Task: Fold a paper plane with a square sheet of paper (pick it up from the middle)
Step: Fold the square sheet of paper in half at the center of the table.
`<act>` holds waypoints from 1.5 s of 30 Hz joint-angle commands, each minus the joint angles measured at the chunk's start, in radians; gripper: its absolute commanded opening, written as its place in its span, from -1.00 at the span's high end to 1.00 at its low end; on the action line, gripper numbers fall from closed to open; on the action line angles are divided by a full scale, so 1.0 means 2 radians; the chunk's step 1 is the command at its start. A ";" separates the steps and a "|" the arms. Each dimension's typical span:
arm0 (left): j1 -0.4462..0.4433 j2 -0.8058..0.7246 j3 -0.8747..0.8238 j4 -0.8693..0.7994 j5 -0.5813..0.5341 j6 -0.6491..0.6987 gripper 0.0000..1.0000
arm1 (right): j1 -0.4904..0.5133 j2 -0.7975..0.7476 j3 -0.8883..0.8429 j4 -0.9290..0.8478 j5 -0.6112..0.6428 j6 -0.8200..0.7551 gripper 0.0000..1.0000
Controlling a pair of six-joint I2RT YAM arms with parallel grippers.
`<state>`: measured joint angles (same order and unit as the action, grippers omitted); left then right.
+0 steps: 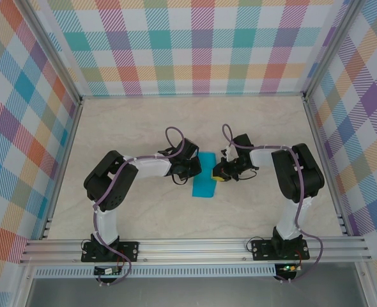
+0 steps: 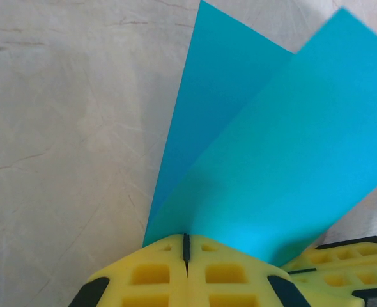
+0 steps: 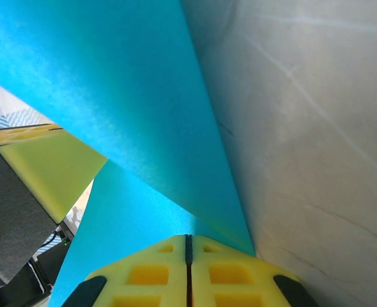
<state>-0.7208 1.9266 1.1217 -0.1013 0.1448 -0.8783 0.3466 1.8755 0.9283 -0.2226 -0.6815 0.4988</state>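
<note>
Looking down from the top camera, the sheet [image 1: 205, 176] sits mid-table [image 1: 131, 128] as a narrow teal strip between the arms; the left gripper [image 1: 190, 169] meets its left edge and the right gripper [image 1: 219, 173] its right edge.

From the left wrist, the left gripper [image 2: 186, 256] is clenched, seam tight; the sheet [image 2: 265, 166] rises from its tips as two leaves in a V, so it seems nipped at the open edges.

From the right wrist, the right gripper [image 3: 188, 256] is clenched likewise; the leaves of the sheet [image 3: 131, 96] meet at its seam, so it too appears to grasp the paper; a left finger [image 3: 48, 163] stands just beside.

The step looks like the centre fold; to do it well, bring the leaves' edges level before pressing; hold both pinches firm, since thin paper slips; flatten along the crease, not across it.

No brand, label or writing can be read.
</note>
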 commanded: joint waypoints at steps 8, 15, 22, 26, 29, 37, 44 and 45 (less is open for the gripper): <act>-0.010 0.006 -0.017 -0.038 -0.015 -0.001 1.00 | 0.000 -0.077 -0.043 0.056 -0.042 -0.004 0.79; -0.010 0.005 -0.019 -0.038 -0.014 0.000 1.00 | 0.013 -0.056 -0.060 0.073 -0.037 -0.010 0.82; -0.010 0.004 -0.019 -0.037 -0.013 0.000 1.00 | 0.014 -0.029 -0.083 0.087 -0.013 -0.024 0.85; -0.010 0.005 -0.019 -0.037 -0.013 0.000 1.00 | 0.014 -0.030 -0.094 0.094 -0.010 -0.028 0.85; -0.010 0.004 -0.020 -0.038 -0.014 0.000 1.00 | 0.014 -0.046 -0.089 0.088 -0.018 -0.028 0.84; -0.010 0.006 -0.019 -0.038 -0.013 0.000 1.00 | 0.019 -0.100 -0.099 0.099 -0.048 -0.020 0.82; -0.010 0.005 -0.019 -0.038 -0.013 0.001 1.00 | 0.024 -0.073 -0.122 0.114 -0.040 -0.022 0.82; -0.010 0.005 -0.019 -0.038 -0.013 0.001 1.00 | 0.024 -0.067 -0.124 0.116 -0.040 -0.022 0.82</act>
<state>-0.7227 1.9263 1.1213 -0.1013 0.1398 -0.8780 0.3878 1.7069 0.7002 -0.0162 -0.7441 0.4702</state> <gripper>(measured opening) 0.039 0.091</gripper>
